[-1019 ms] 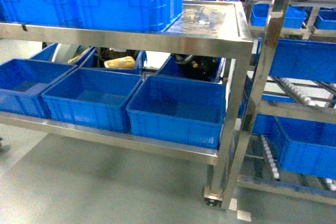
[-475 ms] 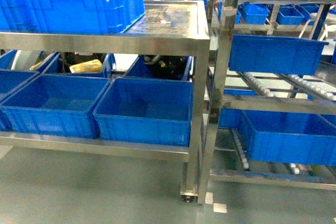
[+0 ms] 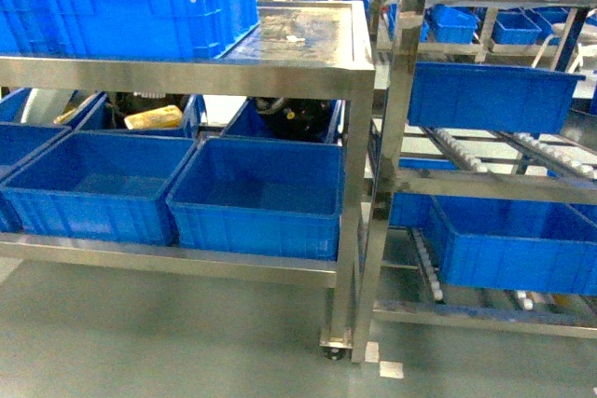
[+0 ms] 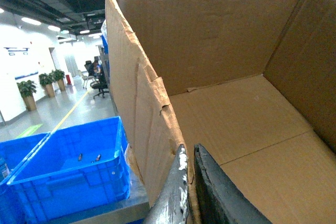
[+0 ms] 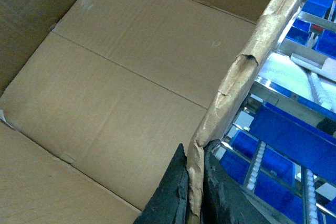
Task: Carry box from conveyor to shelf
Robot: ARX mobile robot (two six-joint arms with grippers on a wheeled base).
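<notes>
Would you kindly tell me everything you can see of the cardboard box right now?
The box is brown corrugated cardboard, open-topped and empty, with ragged, torn top edges and creased walls. Its floor shows fold seams. The left hand pinches one wall at the rim, one finger inside and one outside; the right hand clamps another torn wall likewise. The head view does not show it.

Bright, even overhead light; head view slightly soft, steel shelf top (image 3: 308,30) glaring, near jaws blurred.
</notes>
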